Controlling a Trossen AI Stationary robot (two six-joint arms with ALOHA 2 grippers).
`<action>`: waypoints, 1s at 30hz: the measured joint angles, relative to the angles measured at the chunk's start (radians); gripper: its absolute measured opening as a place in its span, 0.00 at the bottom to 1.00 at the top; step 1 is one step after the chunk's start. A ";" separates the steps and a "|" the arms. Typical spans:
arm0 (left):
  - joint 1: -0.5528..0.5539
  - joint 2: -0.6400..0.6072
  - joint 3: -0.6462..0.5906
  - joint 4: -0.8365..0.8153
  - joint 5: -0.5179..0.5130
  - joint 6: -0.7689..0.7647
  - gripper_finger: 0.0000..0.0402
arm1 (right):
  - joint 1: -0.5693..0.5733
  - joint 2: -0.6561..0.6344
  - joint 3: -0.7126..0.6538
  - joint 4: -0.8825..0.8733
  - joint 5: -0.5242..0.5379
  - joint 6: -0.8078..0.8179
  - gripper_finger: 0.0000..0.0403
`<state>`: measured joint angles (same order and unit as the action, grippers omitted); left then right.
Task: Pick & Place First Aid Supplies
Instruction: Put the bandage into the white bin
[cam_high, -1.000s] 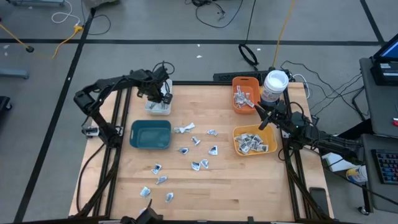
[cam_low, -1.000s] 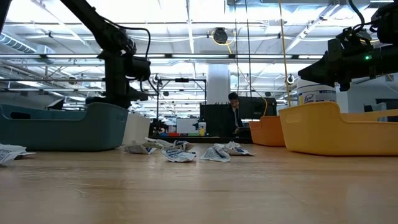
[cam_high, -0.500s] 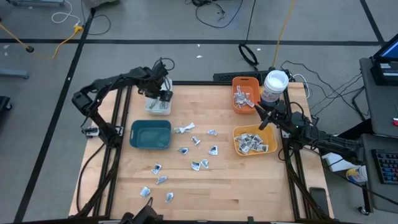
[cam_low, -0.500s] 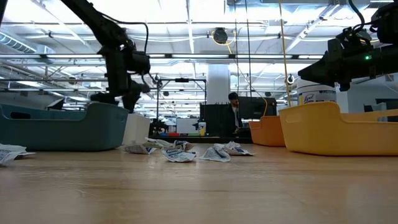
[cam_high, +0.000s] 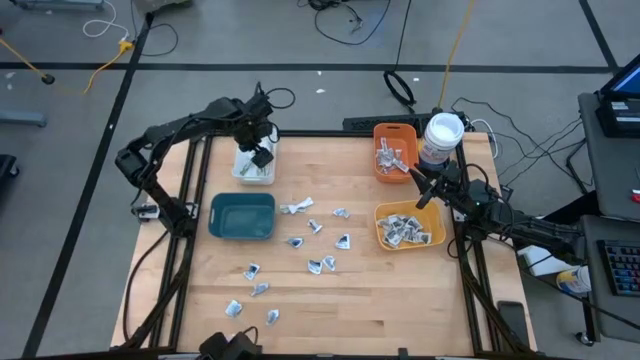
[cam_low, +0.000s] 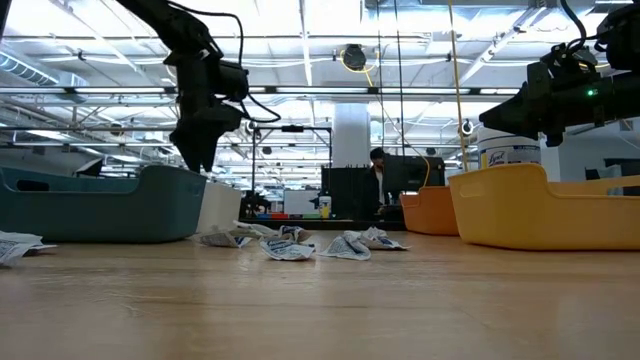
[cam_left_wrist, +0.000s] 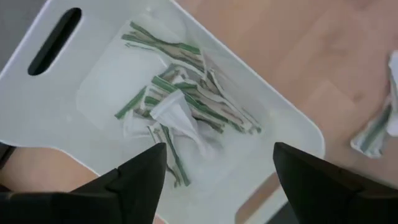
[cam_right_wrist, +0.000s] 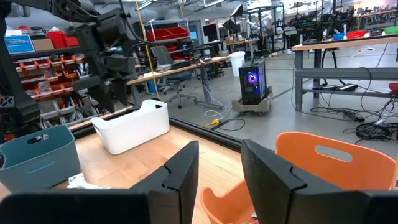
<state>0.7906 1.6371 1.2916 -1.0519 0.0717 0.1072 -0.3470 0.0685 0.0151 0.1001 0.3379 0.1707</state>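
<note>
Several first aid supplies (cam_high: 318, 228) lie scattered on the wooden table between the bins; more lie in the white bin (cam_high: 243, 171), the orange bin (cam_high: 380, 130) and the yellow bin (cam_high: 432, 240). My left gripper (cam_high: 259, 156) hangs open above the white bin, pointing down, with nothing between its fingers. In the left wrist view the packets and green-striped strips (cam_left_wrist: 180, 112) lie loose on the bin floor below the open gripper (cam_left_wrist: 217, 171). My right gripper (cam_high: 415, 181) waits level between the orange and yellow bins, open (cam_right_wrist: 219, 168) and holding nothing.
A teal bin (cam_high: 242, 216) stands near the table's left edge, in front of the white bin. A round white-lidded tub (cam_high: 442, 138) stands at the far right corner beside the orange bin. Cables and a power strip run behind the table's far edge.
My left gripper has opened and risen straight up above the white bin, rolling about its own pointing line as it went. The right arm has kept still.
</note>
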 joint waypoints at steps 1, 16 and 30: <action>-0.005 0.000 0.008 -0.012 0.000 0.000 0.75 | 0.000 0.000 0.000 0.000 0.000 0.000 0.29; -0.261 0.174 0.320 -0.181 0.004 -0.272 0.68 | 0.000 0.000 0.000 0.000 0.000 0.000 0.29; -0.399 0.316 0.441 -0.226 0.005 -0.338 0.68 | 0.000 0.000 0.000 0.000 0.000 0.000 0.29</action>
<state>0.3921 1.9529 1.7327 -1.2781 0.0766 -0.2307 -0.3470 0.0688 0.0150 0.1001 0.3378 0.1707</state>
